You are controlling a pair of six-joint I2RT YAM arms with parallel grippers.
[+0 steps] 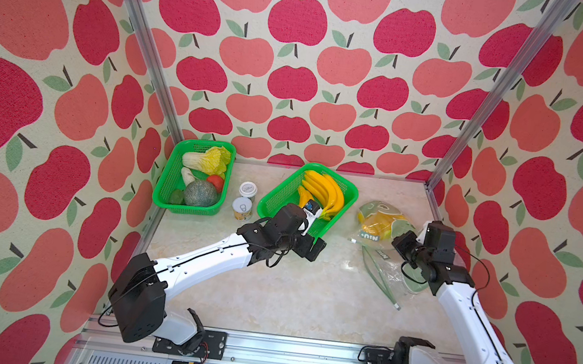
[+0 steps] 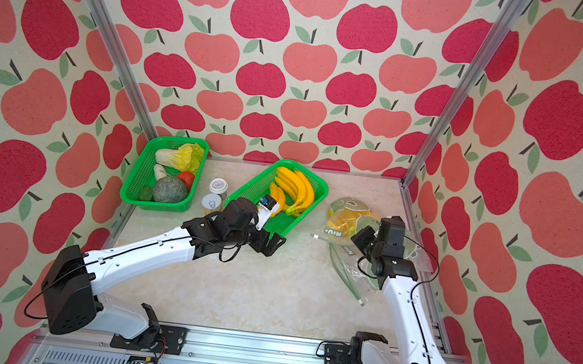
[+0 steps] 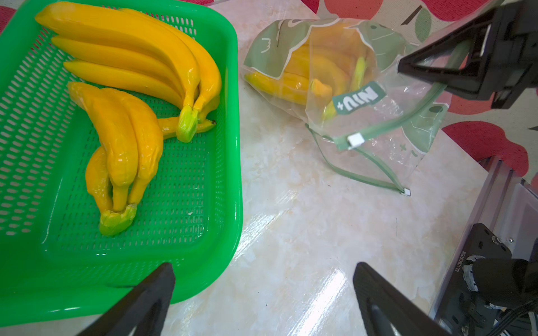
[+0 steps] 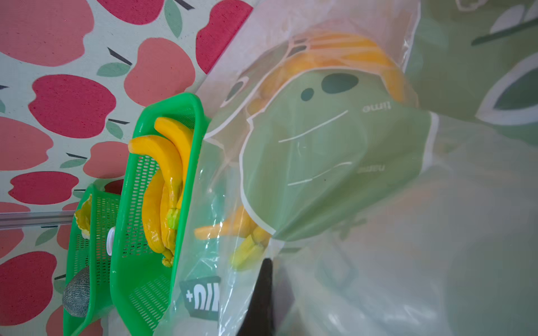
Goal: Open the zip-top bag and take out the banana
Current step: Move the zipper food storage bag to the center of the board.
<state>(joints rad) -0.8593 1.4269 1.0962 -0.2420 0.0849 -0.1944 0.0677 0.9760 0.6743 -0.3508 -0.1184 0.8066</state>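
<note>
The clear zip-top bag (image 1: 382,223) (image 2: 351,216) with green print lies at the right of the table. Its green zip strip (image 3: 364,174) gapes towards the near side. A yellow banana (image 3: 291,84) (image 4: 247,250) bunch shows through the plastic, inside the bag. My right gripper (image 1: 402,242) (image 2: 362,237) (image 4: 266,270) is shut on the bag's upper edge and holds it raised. My left gripper (image 1: 314,243) (image 2: 273,242) (image 3: 263,270) stands open and empty at the near corner of the banana basket, left of the bag.
A green basket (image 1: 281,193) (image 3: 235,145) holds two loose banana bunches (image 1: 322,190). A second green basket (image 1: 162,190) at the back left holds vegetables. Two cans (image 1: 245,200) stand between the baskets. An aluminium frame rail (image 3: 495,186) runs close behind the bag.
</note>
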